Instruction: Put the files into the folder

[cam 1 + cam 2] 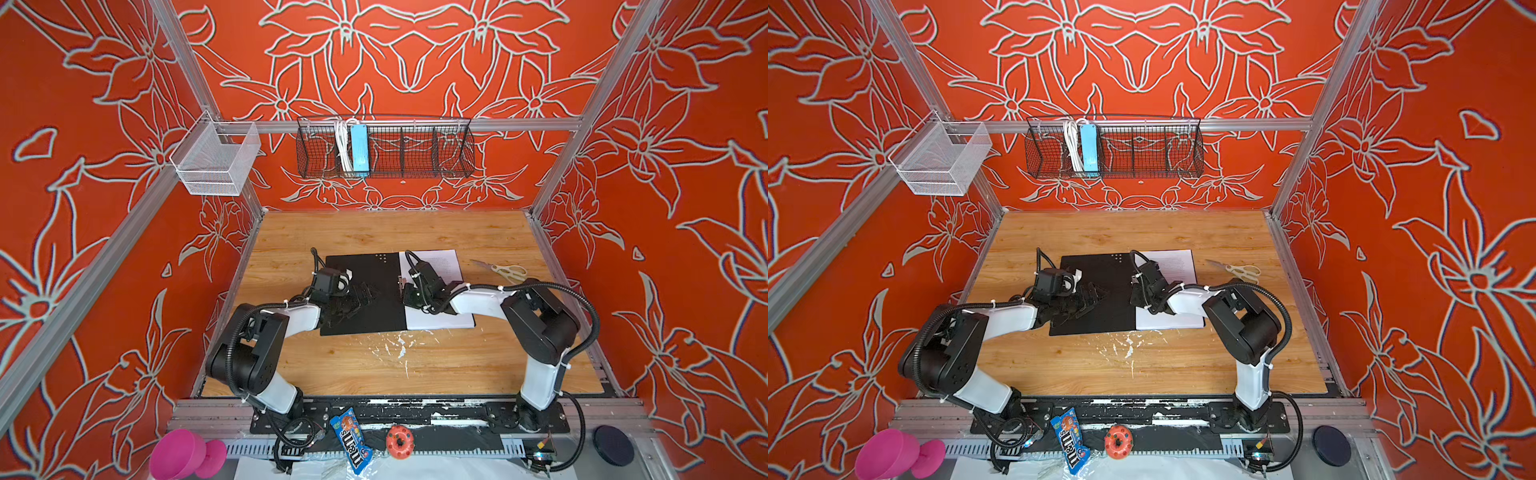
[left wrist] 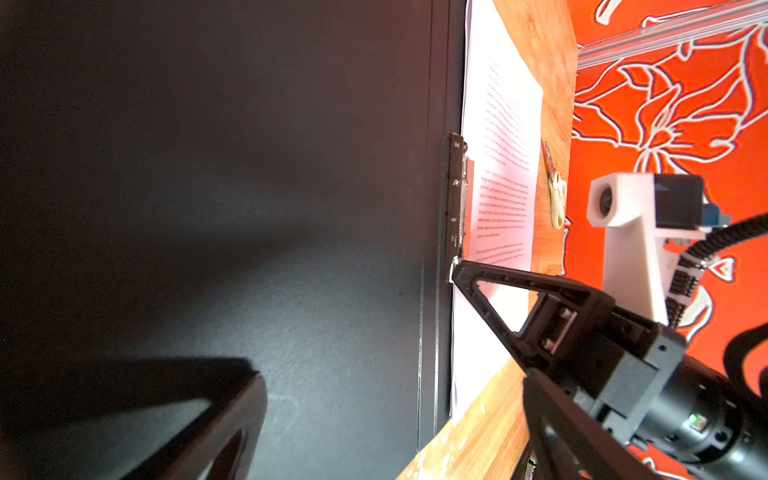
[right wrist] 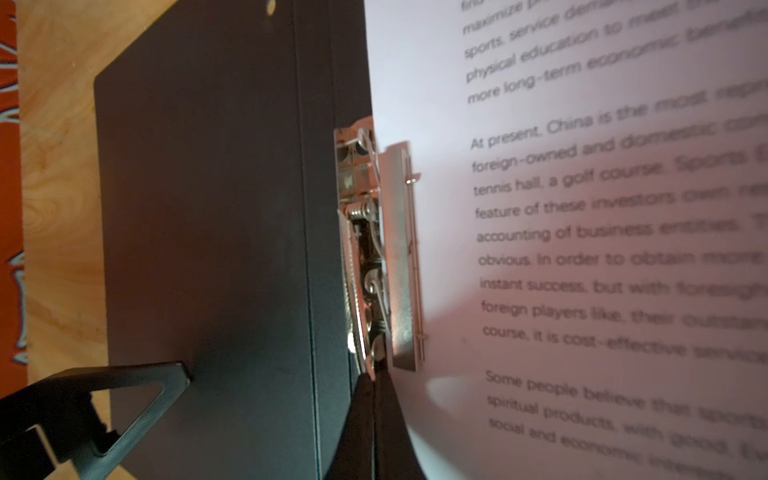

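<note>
Right gripper is pressed shut at the metal clip's end, probably to work its lever. Left gripper, spread wide, hovers over the open folder, maybe to pin it flat. Files lie on its right half.

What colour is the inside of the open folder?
The folder is black inside; a top view shows it best.

Legible on files, right half of frame: "At present, China is the most", "tennis hall, a golf course". Legible on blue candy bag, lower centre: "m&m's".
</note>
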